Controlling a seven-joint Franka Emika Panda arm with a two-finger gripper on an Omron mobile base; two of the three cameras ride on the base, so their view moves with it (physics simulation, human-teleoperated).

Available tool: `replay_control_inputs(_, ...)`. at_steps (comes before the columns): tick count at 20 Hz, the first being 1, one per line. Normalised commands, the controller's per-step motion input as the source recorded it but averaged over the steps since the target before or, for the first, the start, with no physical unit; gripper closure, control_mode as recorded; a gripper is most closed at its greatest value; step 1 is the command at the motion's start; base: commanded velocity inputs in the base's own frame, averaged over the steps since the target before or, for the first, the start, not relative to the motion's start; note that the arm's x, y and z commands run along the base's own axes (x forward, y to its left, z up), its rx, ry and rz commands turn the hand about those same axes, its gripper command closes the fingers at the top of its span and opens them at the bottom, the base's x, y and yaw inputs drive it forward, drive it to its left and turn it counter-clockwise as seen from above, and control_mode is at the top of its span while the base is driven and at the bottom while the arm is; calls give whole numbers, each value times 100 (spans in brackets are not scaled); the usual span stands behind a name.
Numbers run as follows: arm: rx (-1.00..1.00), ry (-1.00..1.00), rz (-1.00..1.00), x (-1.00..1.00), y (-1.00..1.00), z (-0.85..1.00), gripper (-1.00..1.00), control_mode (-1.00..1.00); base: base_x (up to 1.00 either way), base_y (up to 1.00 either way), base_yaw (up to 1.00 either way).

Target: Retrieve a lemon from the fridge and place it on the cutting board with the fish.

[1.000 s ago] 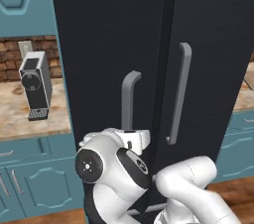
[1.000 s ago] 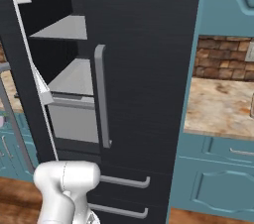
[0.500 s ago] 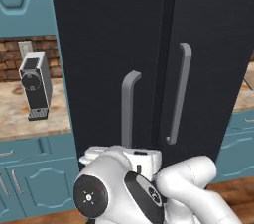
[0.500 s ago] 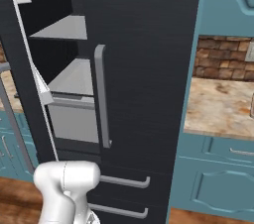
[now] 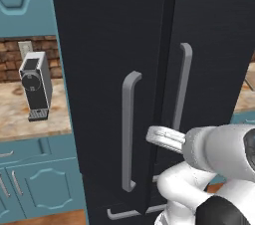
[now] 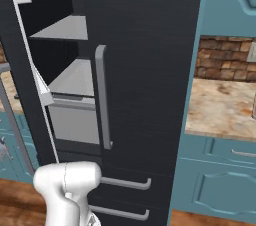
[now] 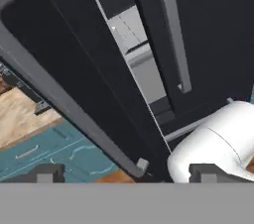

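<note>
Fridge (image 6: 150, 45) opening is the step in hand: its left door (image 5: 109, 69) is standing ajar, shelves (image 6: 65, 30) showing. Jaws (image 7: 126, 173) are gaping wide and empty beside the handle (image 7: 64, 104). No lemon is visible; next, I judge, comes swinging the door wider.

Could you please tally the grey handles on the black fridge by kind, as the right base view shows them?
Long vertical bar handles: 2
Horizontal drawer handles: 2
Total: 4 handles on the fridge
</note>
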Motion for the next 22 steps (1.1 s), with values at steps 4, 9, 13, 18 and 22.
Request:
replay_control_inputs(4,50,-1,15,-92,-100,77,-100,-100,0,0,0)
replay_control_inputs(9,52,0,10,-70,-100,24,-100,-100,0,0,0)
replay_control_inputs(13,52,14,1,8,-91,-25,-100,-100,0,0,0)
replay_control_inputs(18,33,22,1,45,-31,-46,-100,-100,0,0,0)
replay_control_inputs(22,10,4,7,48,3,-55,-100,-100,0,0,0)
